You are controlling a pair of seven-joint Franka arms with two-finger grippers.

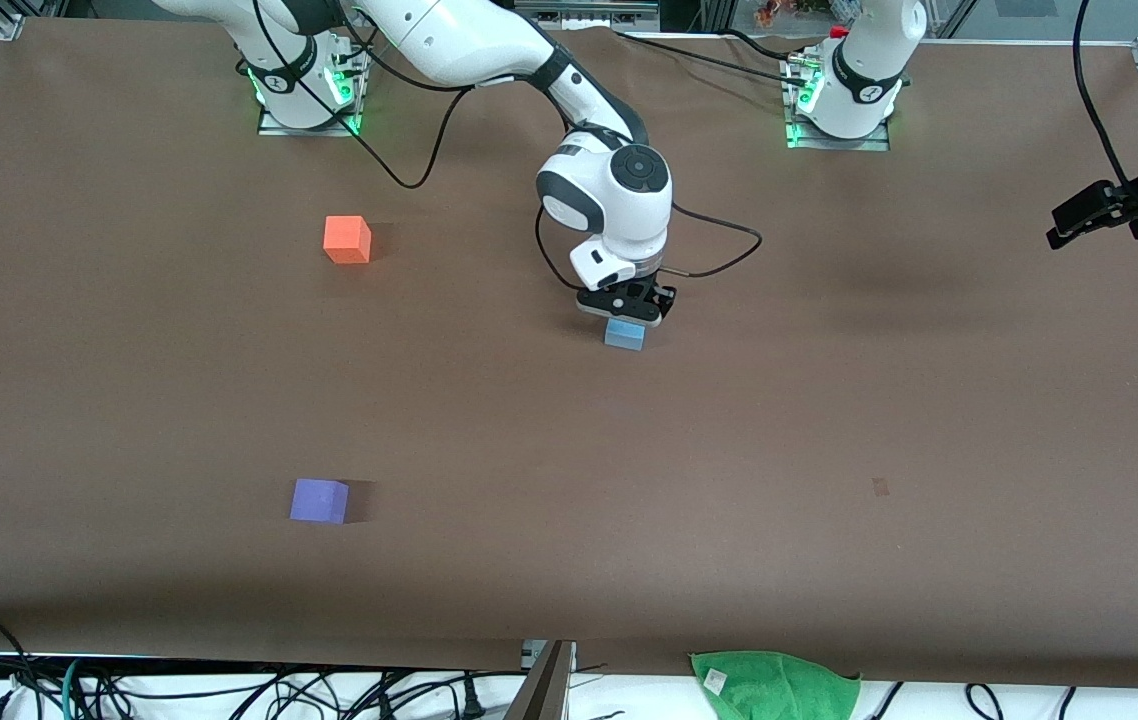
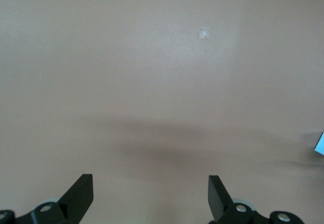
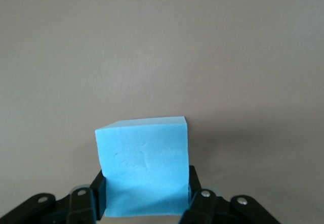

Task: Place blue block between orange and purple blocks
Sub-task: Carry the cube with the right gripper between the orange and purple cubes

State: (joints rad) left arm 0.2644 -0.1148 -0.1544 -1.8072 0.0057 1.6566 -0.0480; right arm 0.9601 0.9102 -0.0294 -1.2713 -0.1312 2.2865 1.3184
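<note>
The blue block (image 1: 624,336) is held just above the brown table near its middle. My right gripper (image 1: 626,315) is directly above it and shut on it. In the right wrist view the fingers press both sides of the blue block (image 3: 143,153), right gripper (image 3: 147,183). The orange block (image 1: 347,240) lies toward the right arm's end, far from the front camera. The purple block (image 1: 318,501) is at that same end, nearer the camera. My left gripper (image 1: 1079,220) waits over the left arm's end of the table, open and empty (image 2: 149,183).
A green cloth (image 1: 774,685) lies at the table edge nearest the front camera. A black cable (image 1: 719,250) loops in the air beside the right arm's wrist. A small dark mark (image 1: 880,487) is on the table surface.
</note>
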